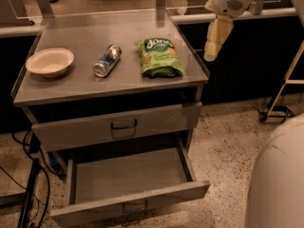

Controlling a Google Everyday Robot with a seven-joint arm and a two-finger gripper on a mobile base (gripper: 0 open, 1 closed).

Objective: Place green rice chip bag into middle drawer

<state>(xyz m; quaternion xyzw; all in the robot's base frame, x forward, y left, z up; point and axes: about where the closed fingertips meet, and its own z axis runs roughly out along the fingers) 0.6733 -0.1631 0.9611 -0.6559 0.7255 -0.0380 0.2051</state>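
Tool (210,55) right of cabinet (85,87); middle drawer (128,175) open
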